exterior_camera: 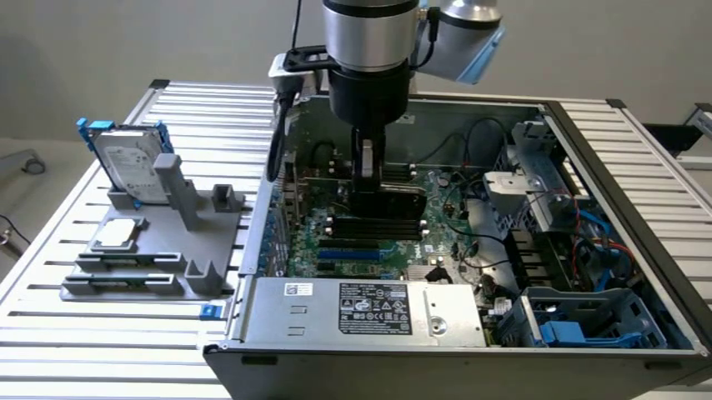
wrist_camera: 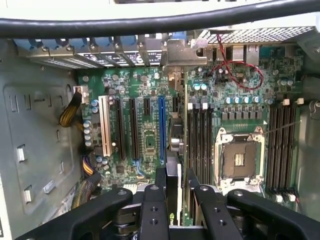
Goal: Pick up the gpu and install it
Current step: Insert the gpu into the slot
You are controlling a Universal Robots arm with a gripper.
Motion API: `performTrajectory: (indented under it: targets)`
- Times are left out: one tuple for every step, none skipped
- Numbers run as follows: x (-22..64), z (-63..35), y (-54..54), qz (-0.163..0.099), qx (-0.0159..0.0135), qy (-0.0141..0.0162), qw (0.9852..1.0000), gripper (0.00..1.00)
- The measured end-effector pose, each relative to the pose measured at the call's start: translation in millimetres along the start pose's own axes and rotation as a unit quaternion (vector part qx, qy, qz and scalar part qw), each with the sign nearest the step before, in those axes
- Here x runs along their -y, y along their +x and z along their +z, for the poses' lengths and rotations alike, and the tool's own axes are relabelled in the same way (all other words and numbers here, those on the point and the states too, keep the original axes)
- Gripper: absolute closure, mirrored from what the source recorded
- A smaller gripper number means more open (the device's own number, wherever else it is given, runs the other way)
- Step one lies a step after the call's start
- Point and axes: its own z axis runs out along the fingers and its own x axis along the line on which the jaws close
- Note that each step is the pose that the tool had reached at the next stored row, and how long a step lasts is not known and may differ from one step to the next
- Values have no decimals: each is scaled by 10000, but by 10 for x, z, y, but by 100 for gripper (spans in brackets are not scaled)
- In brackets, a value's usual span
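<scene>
Gpu [exterior_camera: 389,204] clamped in the tool [wrist_camera: 176,176] over the motherboard [wrist_camera: 145,125]; power-supply label [exterior_camera: 375,307] unreadable.

text: none legible | power supply label [exterior_camera: 375,307]: print too small

A plain grey-white wall [exterior_camera: 167,42] stood behind the claw [exterior_camera: 368,182], lit softly and evenly, with no hard shadows. Below the claw spread a table [exterior_camera: 112,333] of ribbed silver slats, running out to both sides of it. Well off to the exterior view's left of the claw, past the table's edge, lay pale floor [exterior_camera: 28,200] with a small wheel [exterior_camera: 33,165] and a dark cable [exterior_camera: 9,232].
</scene>
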Motion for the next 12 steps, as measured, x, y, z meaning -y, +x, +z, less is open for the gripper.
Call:
performTrajectory:
  targets:
    - [0, 2, 1, -25, 2, -7, 10000, 74]
    - [0, 13, 2, -54, 4, -12, 10000, 74]
    - [-2, 29, 4, -93, 5, -14, 10000, 74]
    - [-2, 47, 7, -126, 7, -15, 9999, 74]
    - [-3, 66, 10, -148, 9, -16, 9999, 74]
    - [-5, 84, 13, -161, 9, -16, 9999, 74]
    - [-7, 101, 18, -167, 10, -16, 9999, 74]
    - [-9, 120, 25, -170, 10, -16, 9999, 74]
    - [-11, 138, 35, -172, 10, -16, 9999, 74]
    - [-14, 154, 49, -173, 10, -17, 9998, 74]
    - [-18, 173, 62, -172, 10, -16, 9999, 74]
    - [-23, 190, 73, -171, 9, -17, 9999, 74]
